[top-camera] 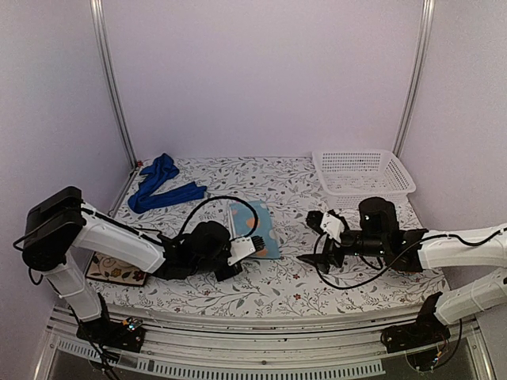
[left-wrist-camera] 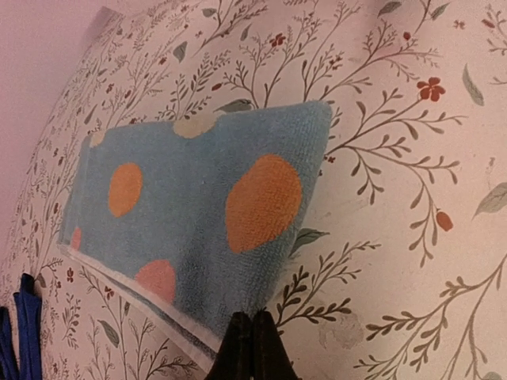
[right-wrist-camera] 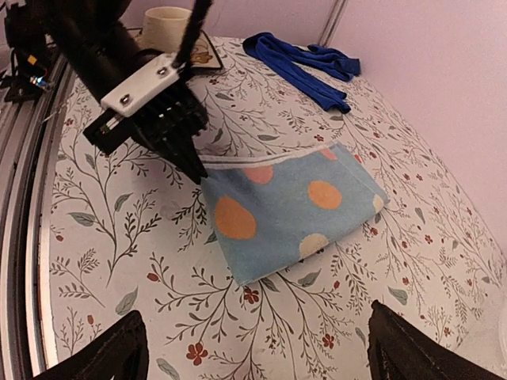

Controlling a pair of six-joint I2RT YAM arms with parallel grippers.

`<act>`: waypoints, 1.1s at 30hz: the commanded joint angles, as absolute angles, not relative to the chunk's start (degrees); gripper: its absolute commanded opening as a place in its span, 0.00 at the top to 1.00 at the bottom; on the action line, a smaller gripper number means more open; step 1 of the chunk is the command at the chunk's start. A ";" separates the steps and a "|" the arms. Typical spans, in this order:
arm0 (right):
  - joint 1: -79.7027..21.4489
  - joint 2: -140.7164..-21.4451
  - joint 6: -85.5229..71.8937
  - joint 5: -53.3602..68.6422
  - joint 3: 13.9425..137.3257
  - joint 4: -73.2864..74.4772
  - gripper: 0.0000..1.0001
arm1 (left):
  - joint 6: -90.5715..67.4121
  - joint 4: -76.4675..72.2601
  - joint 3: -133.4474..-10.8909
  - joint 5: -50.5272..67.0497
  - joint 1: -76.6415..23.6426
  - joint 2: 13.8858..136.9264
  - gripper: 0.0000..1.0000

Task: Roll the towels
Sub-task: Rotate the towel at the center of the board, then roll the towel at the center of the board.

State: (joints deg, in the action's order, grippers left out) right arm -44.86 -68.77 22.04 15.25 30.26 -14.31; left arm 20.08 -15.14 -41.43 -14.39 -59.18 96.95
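The light-blue towel (top-camera: 259, 228) with orange and white dots lies folded flat mid-table; it also shows in the left wrist view (left-wrist-camera: 198, 210) and the right wrist view (right-wrist-camera: 293, 210). My left gripper (top-camera: 253, 241) is shut, and its tips (left-wrist-camera: 252, 348) touch the towel's near corner; it also shows in the right wrist view (right-wrist-camera: 192, 165). I cannot see cloth between its fingers. My right gripper (top-camera: 311, 237) is open wide and empty, raised over the table right of the towel (right-wrist-camera: 253, 356). The royal-blue towel (top-camera: 162, 186) lies crumpled at the back left (right-wrist-camera: 305, 59).
A white plastic basket (top-camera: 364, 170) stands at the back right. A patterned mat (top-camera: 115, 269) with a cream cup (right-wrist-camera: 162, 24) lies at the front left under the left arm. A black cable (top-camera: 230, 202) loops above the left gripper.
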 commanded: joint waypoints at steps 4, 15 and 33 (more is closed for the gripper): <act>-52.68 -80.91 45.34 8.18 31.99 -23.45 0.06 | 17.92 -13.25 -41.22 -11.37 -57.79 96.08 1.00; -54.47 -98.07 60.87 1.58 34.61 -34.62 0.15 | 17.08 -11.51 -41.81 -11.79 -57.46 96.12 1.00; -54.76 -110.92 67.23 -2.37 41.66 -38.26 0.38 | 16.07 -10.01 -42.04 -12.57 -57.48 96.12 1.00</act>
State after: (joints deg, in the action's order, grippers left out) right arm -54.37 -108.66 66.17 -1.56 39.40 -41.15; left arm 16.99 -11.00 -41.52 -12.47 -58.17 96.53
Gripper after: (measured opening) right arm 0.656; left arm 0.007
